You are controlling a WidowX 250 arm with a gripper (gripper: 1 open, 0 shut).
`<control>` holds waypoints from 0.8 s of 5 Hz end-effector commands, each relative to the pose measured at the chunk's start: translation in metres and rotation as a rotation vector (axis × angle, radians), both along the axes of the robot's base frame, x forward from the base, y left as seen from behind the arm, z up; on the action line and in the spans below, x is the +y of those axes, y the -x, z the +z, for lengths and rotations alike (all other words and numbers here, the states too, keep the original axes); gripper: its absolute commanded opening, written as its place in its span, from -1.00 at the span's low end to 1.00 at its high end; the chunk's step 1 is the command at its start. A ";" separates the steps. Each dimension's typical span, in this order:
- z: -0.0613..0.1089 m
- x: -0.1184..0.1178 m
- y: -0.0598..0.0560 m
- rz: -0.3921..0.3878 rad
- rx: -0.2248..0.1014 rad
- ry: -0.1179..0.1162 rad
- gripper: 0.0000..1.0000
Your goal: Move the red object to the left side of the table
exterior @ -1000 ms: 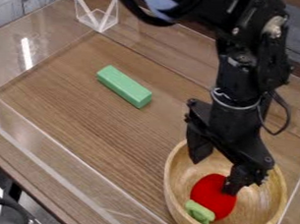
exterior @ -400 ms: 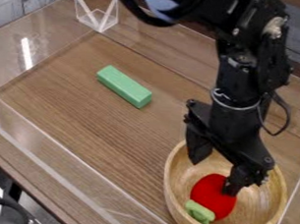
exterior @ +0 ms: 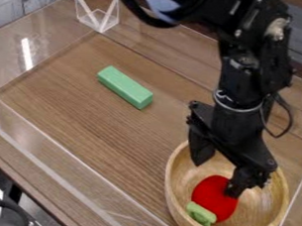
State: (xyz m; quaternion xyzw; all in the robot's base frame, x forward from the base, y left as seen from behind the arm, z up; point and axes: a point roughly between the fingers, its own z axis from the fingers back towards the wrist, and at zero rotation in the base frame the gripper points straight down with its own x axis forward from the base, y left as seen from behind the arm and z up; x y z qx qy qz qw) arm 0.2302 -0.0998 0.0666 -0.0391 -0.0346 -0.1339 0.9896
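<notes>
You see the table (exterior: pixel 74 113), a brown wood-grain top with low clear walls around it. Over its right part stands the black arm (exterior: pixel 258 55), coming down from the upper edge of the view. Under the arm, at the lower right corner of the table, sits the round light wooden bowl (exterior: pixel 176 192). Your gripper (exterior: pixel 222 161) points down into this bowl, and its jaws are spread wide and hold nothing; one finger is at the bowl's left rim and the other reaches down next to the red object. Near the middle of the table, well apart from the bowl, a flat green block (exterior: pixel 125 86) lies on the wood. The red object (exterior: pixel 214 193) lies inside the bowl, with its small light-green piece toward the front.
</notes>
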 end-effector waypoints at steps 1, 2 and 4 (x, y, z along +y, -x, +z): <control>-0.002 -0.005 -0.004 -0.011 -0.024 0.011 1.00; -0.013 -0.007 -0.005 -0.013 -0.017 0.009 1.00; -0.010 -0.004 -0.005 -0.010 -0.008 0.005 -1.00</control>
